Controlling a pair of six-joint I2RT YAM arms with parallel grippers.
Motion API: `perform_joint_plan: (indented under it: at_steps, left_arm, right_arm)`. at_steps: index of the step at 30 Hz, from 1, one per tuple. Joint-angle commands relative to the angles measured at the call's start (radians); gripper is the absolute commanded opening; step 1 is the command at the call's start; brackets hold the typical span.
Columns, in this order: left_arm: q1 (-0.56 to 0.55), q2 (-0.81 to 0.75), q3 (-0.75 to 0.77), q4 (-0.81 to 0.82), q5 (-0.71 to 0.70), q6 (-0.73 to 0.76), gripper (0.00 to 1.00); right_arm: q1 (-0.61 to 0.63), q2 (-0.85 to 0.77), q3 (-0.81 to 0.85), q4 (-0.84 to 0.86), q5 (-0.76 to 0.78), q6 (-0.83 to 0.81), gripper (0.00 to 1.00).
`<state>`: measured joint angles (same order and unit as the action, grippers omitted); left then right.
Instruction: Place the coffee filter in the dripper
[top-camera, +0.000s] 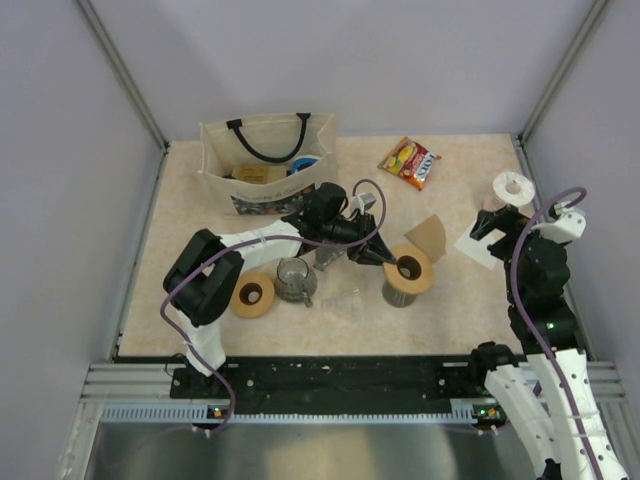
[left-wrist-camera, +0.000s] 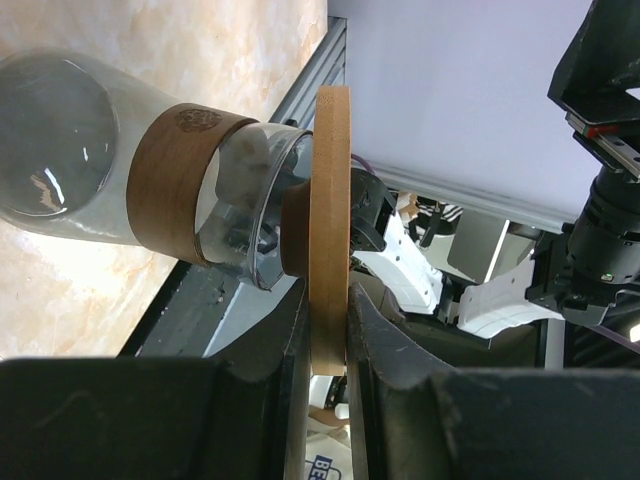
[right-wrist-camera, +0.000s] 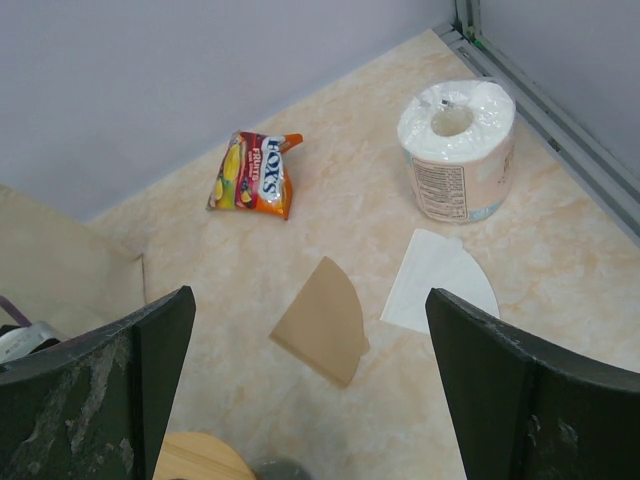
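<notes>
**Dripper (top-camera: 408, 267) clamped by its ring; filters lie to its right**

The dripper stands at mid-table on top of a glass carafe (left-wrist-camera: 80, 150). The left wrist view shows the hold. The left gripper (left-wrist-camera: 328, 335) is clenched on the edge of the dripper's flat tan ring, with a finger (left-wrist-camera: 285, 340) pressed against each face. That view also shows the carafe's brown collar (left-wrist-camera: 175, 185) just under the ring. From above, the ring hides most of the carafe.

Counted left to right in the top view:
- one other tan ring (top-camera: 252, 295) with a dark hole
- one glass cup (top-camera: 295, 280) beside it
- one tote bag (top-camera: 265, 160) behind them
- the gripped dripper
- one candy bag (top-camera: 410, 162) at the back
- one brown filter (top-camera: 428, 237)
- one white filter (top-camera: 475, 248)
- one paper roll (top-camera: 513, 188)

That makes two filters. Both lie flat on the table and neither touches the dripper. The brown one is the nearer to it.

The right wrist view shows the two filters just beside each other. The right gripper (right-wrist-camera: 308, 300) hangs above them with its fingers spread wide, grasping nothing.
</notes>
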<state>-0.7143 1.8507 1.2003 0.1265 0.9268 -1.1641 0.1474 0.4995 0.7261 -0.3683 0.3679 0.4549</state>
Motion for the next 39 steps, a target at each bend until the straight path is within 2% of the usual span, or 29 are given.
perform_joint_plan:
  at_steps: [1,9,16,19,22,23,27,32,39]
  left_arm:
    - [-0.002,-0.002,-0.001,0.015,0.029,0.023,0.14]
    - [-0.004,-0.019,0.018,-0.083,-0.008,0.118,0.41]
    - [-0.002,-0.022,0.042,-0.198,-0.042,0.204,0.57]
    - [-0.002,-0.031,0.076,-0.283,-0.085,0.274,0.7]
    - [-0.002,-0.038,0.106,-0.339,-0.101,0.329,0.93]
    - [-0.002,-0.048,0.12,-0.358,-0.109,0.346,0.97]
    - [-0.002,-0.1,0.182,-0.406,-0.169,0.418,0.99]
    - [-0.001,-0.197,0.248,-0.502,-0.314,0.526,0.99]
    - [0.038,-0.379,0.173,-0.512,-0.58,0.563,0.99]
  right_arm:
    - [-0.005,0.004,-0.002,0.003,-0.003,-0.013,0.99]
    - [-0.003,0.002,-0.008,0.006,-0.001,-0.007,0.99]
    - [-0.005,0.001,-0.008,0.011,0.002,-0.007,0.99]
    - [-0.005,0.001,-0.008,0.011,0.008,-0.007,0.99]
    - [-0.005,-0.001,-0.008,0.011,0.009,-0.005,0.99]
    - [-0.005,-0.001,-0.007,0.009,0.009,-0.007,0.99]
    - [-0.003,0.002,-0.008,0.009,0.011,-0.004,0.99]
    - [-0.003,0.016,0.001,0.011,-0.007,-0.007,0.99]
    - [-0.003,0.065,0.03,-0.01,-0.085,0.002,0.99]
